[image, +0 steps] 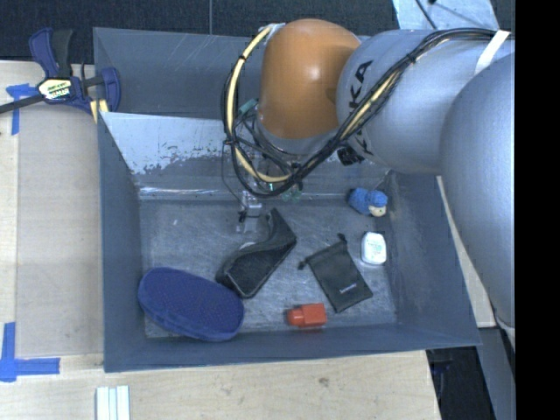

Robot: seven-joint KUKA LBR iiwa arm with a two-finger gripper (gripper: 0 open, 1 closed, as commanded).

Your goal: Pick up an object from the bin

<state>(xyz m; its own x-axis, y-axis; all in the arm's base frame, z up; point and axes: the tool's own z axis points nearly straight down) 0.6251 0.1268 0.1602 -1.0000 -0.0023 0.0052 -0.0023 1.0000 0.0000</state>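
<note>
- The gripper [248, 212] hangs low in the grey bin [118, 261], near the back edge of its floor and left of middle. It sits under the arm's orange cover [302, 77] and a loop of cables [234, 103].
- I cannot tell from this angle whether the gripper is spread or closed, because the wrist above hides much of it. Nothing can be seen held in it.
- The nearest thing is a black, curved, flattish piece [257, 265], shaped rather like a shoe insole. It lies slantwise in the middle of the floor, with its upper end just beside the gripper's tip. Whether the two touch is unclear.
- In my judgement this black piece is the likeliest pick, since the gripper stands at its raised upper end, where an edge could be caught.
- A dark blue oval pad [191, 303] lies at the front left, close to the black piece's lower end.
- A black pouch [339, 276] lies right of middle, apart from the black piece, and a small red block [307, 316] sits near the front wall, just below the pouch.
- A small white thing [374, 248] and a small blue toy [367, 201] lie by the right wall, well apart from the gripper.
- Everything lies loose and flat on the floor, so each piece looks reachable from above.
- Nothing has been lifted yet, so the pick is not yet done.
</note>
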